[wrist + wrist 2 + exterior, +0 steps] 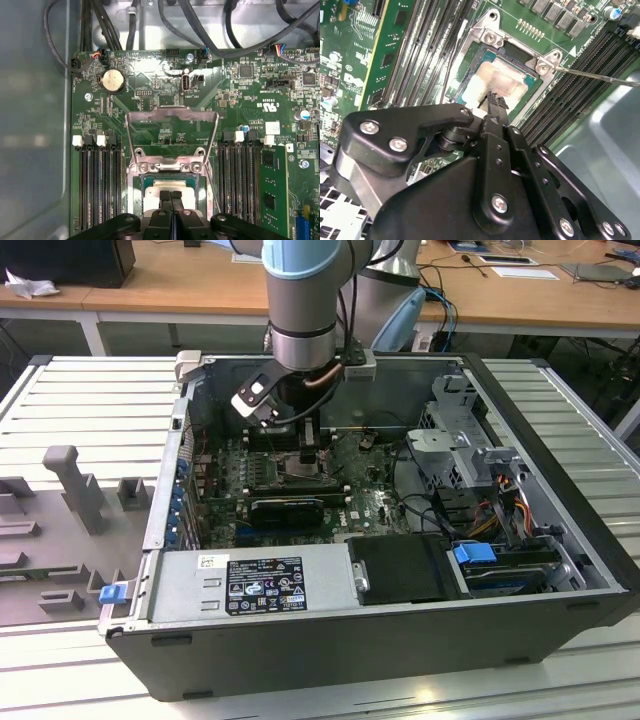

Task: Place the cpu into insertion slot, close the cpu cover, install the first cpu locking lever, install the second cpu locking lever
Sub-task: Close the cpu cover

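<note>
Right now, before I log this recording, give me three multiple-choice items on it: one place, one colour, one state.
1. Where is the chip? A on the grey table; B in the socket; C on the power supply.
2. Colour of the board around it? A red; B blue; C green.
3. The metal cover is: A swung open; B shut over the chip; C missing.
B: the chip's pale top shows inside the socket. C: the board is green. A: the cover stands back, chip bare.
</note>
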